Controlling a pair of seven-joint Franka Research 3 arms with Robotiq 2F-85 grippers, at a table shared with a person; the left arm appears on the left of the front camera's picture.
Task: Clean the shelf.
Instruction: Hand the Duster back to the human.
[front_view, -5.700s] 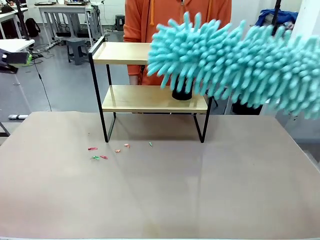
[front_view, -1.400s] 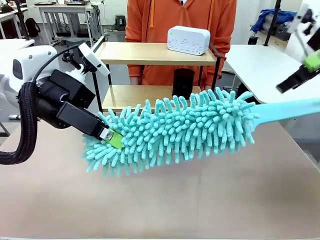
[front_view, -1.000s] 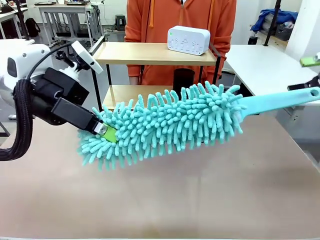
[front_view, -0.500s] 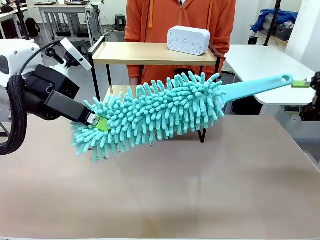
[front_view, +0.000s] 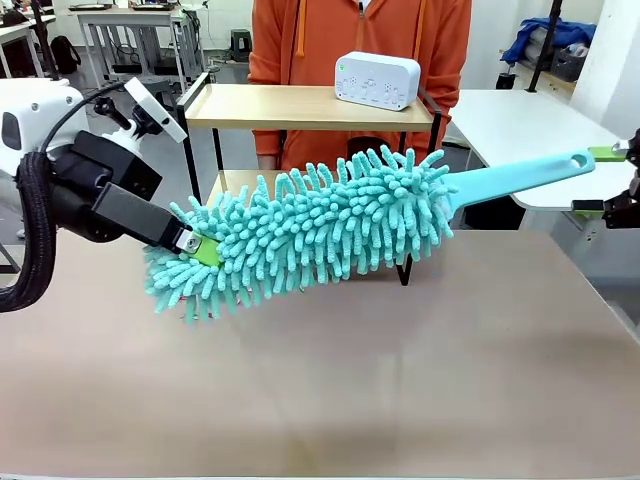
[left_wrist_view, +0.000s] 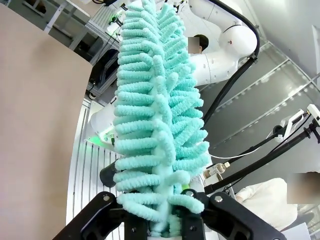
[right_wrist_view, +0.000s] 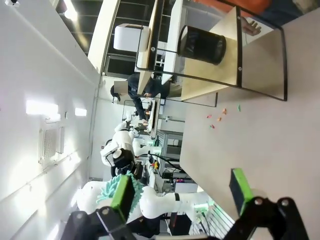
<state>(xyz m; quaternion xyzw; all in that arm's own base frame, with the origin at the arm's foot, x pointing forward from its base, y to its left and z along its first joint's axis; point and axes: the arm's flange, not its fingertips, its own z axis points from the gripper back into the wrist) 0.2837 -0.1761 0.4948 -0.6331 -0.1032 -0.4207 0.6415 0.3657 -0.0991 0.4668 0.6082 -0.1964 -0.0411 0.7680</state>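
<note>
**Left arm's got the duster by the fluffy end**

Biggest thing first: the table (front_view: 420, 380), brownish top, takes up the whole lower half of the front view. At its far edge, upper middle of the frame, sits the shelf (front_view: 300, 107), two wooden boards in a thin black frame. A person (front_view: 300, 40) in orange stands right behind it.

Across the middle of the frame is the duster (front_view: 320, 230), a teal noodly thing, tilted so its plain handle climbs to the upper right. The left gripper (front_view: 200, 248) comes in from the left and is clamped shut on the duster's fluffy lower end. The left wrist view backs that up: both fingers (left_wrist_view: 135, 220) pinch the base of the noodles, which run straight up the frame.

The right gripper (front_view: 612, 180) sits at the right edge just past the handle's tip, jaws wide apart with nothing between them. Its wrist view shows the green pads (right_wrist_view: 122, 192) well apart.

What's on the shelf: a white box (front_view: 376, 80) on the top board, with small buttons but no print I can read. The right wrist view shows a black cup (right_wrist_view: 202, 45) on the lower board; in the front view the duster hides it. Same view shows small coloured bits (right_wrist_view: 220, 116) on the table beside the shelf legs.
</note>
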